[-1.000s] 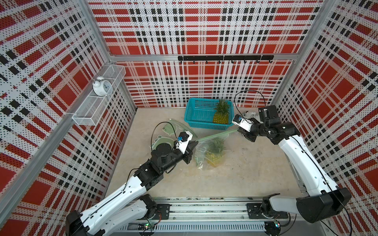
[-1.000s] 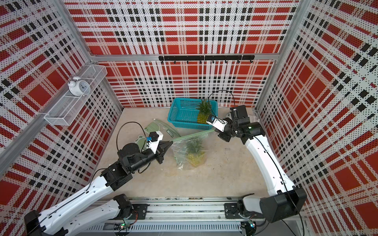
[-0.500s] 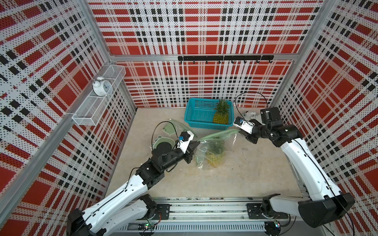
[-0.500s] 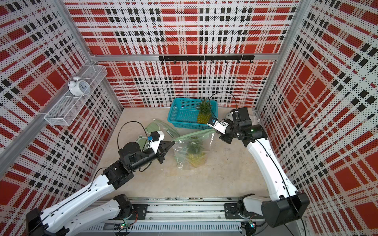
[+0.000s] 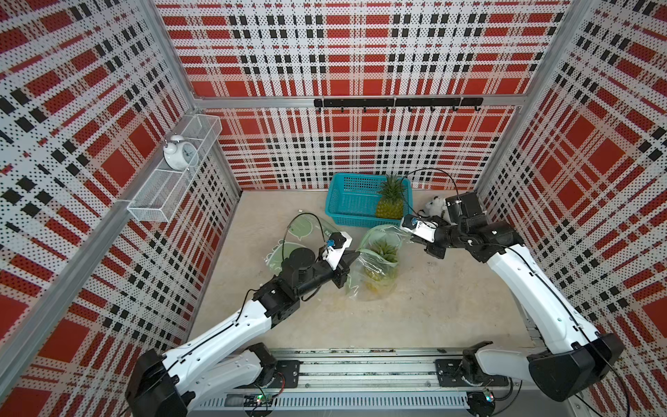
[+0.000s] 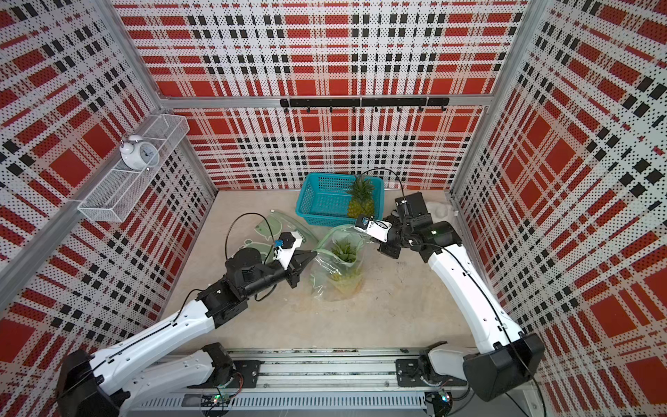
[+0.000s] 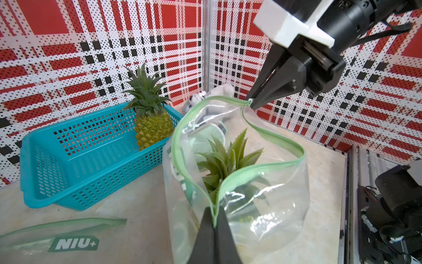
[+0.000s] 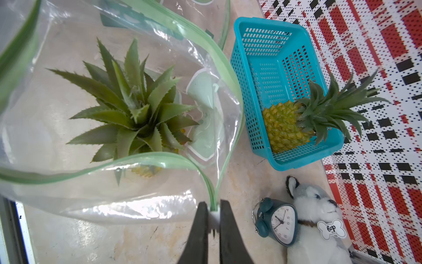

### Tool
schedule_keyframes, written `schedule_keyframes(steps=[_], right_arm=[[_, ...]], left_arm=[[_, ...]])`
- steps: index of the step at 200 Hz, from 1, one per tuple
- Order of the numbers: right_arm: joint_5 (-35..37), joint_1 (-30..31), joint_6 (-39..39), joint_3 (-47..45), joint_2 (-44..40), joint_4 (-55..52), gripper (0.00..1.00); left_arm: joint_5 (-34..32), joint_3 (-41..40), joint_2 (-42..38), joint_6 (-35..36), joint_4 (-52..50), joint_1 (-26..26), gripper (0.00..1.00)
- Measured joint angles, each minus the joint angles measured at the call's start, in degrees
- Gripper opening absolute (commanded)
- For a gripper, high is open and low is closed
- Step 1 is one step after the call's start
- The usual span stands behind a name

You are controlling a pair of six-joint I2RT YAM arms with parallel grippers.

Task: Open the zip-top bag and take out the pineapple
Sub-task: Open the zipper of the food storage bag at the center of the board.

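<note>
Far left wall: wire shelf (image 5: 151, 205) with a white alarm clock (image 5: 179, 154) in it. On the table (image 5: 451, 307), left of centre, we see a flat bag (image 5: 303, 231) with green print, partly under the left arm.

Left gripper (image 7: 214, 220): jaws together, clamped on the green zip rim at the near end of the zip-top bag (image 5: 375, 285). The bag stands upright mid-table, between the two grippers. Its mouth is pulled open into a wide loop, with the two zip strips well apart in the middle.

The pineapple (image 8: 134, 114) is inside the bag, crown up. Its leaves sit around mouth level and its yellow body is low in the bag.

Behind the bag, near the back wall, is a teal basket (image 5: 346, 209) with a second pineapple (image 5: 389, 207) upright in its right end.

Right gripper (image 8: 214, 212): jaws pinched on the far end of the zip rim, with a small white piece between the fingertips there.

Far right corner: a plush dog (image 8: 315, 217) and a teal clock (image 8: 278, 221) touching it, both on the table.
</note>
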Motion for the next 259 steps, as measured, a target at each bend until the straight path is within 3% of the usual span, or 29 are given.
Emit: schedule_keyframes(steps=[55, 153, 259], right_arm=[[0.0, 0.8, 0.2, -4.0, 0.9, 0.2, 0.04], [0.2, 2.3, 2.5, -14.2, -0.4, 4.5, 0.05], [5.6, 2.4, 5.1, -21.2, -5.6, 13.6, 0.10]], left_arm=[[-0.9, -2.3, 3.6, 0.1, 0.2, -1.9, 0.00], [-8.5, -7.7, 6.8, 0.4, 2.2, -7.4, 0.00], [-15.7, -14.4, 2.6, 8.7, 9.7, -14.2, 0.00]])
